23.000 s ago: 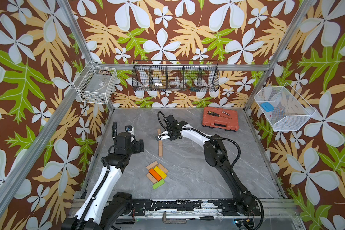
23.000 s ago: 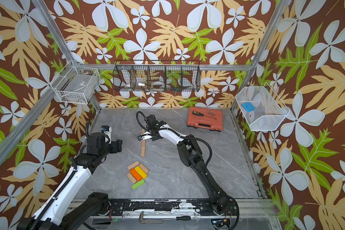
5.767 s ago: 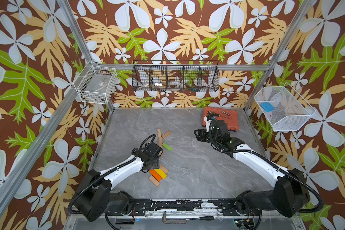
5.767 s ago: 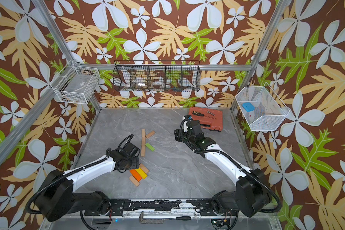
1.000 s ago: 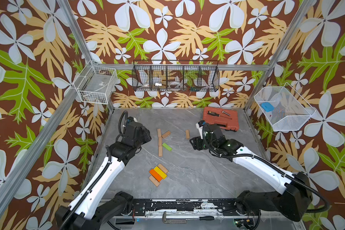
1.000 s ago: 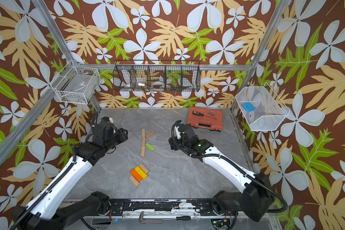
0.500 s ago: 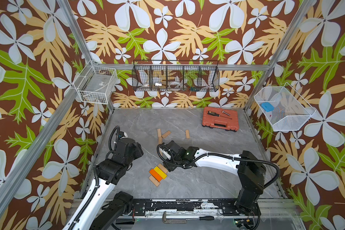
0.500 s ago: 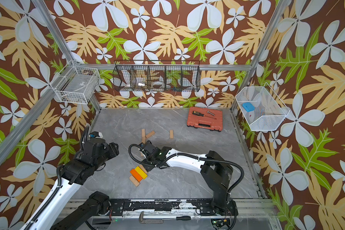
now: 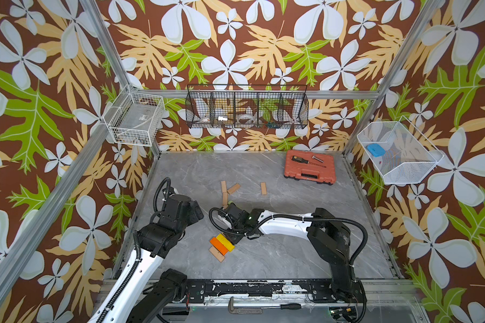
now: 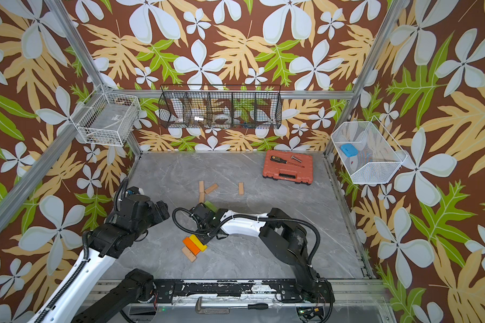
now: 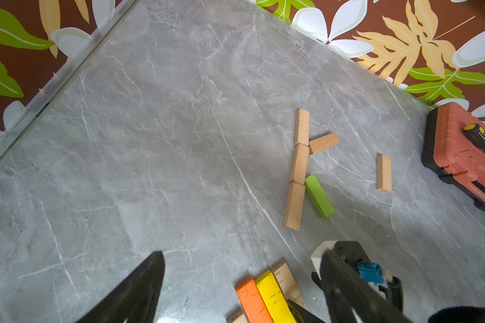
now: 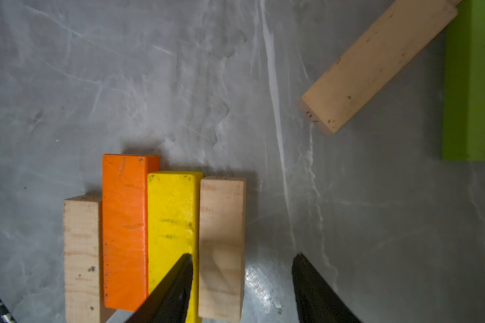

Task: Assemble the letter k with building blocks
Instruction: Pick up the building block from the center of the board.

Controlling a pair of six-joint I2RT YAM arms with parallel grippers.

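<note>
Three plain wood building blocks (image 9: 223, 193) lie end to end in a column, with a slanted wood block (image 9: 233, 188) and a green block (image 11: 319, 195) branching off it. One wood block (image 9: 263, 188) lies alone to the right. Nearer the front, orange (image 12: 125, 229), yellow (image 12: 171, 218) and two wood blocks (image 12: 221, 223) lie side by side. My right gripper (image 12: 244, 257) is open low over this cluster, with one finger above the yellow block and the other above bare table, astride the outer wood block. My left gripper (image 11: 241, 254) hangs open and empty at the left (image 9: 196, 212).
A red-orange tool case (image 9: 308, 167) with a screwdriver on it sits at the back right. Wire baskets (image 9: 247, 112) hang on the walls. The right arm (image 9: 286, 223) stretches across the table's middle. A tool (image 9: 244, 309) lies on the front rail.
My right gripper has swung from the back right to the coloured cluster at the front and widened its jaws. My left arm has drawn back a little and stayed wide open.
</note>
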